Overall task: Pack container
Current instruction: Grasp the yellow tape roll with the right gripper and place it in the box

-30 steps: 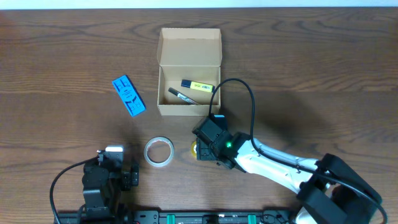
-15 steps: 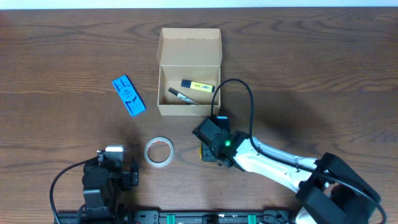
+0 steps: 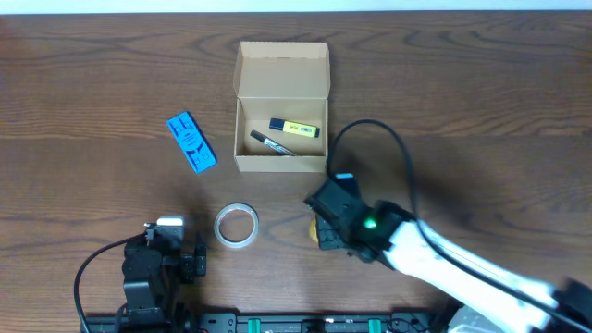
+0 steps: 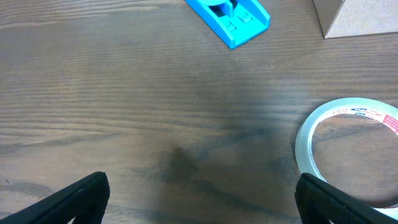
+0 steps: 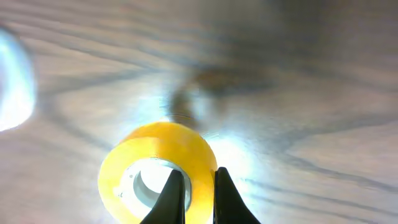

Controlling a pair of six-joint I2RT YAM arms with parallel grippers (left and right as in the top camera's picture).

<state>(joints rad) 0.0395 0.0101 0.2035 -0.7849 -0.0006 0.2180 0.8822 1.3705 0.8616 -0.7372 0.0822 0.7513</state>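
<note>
While right claw [image 5: 198, 186] pinches yellow tape [image 5: 155, 146], dark wood-grain table [image 3: 462, 92] surrounds open container [image 3: 282, 69].

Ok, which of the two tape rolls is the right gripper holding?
The yellow tape roll: the right gripper pinches its wall between its fingers. The clear tape roll lies apart from it, untouched.
</note>
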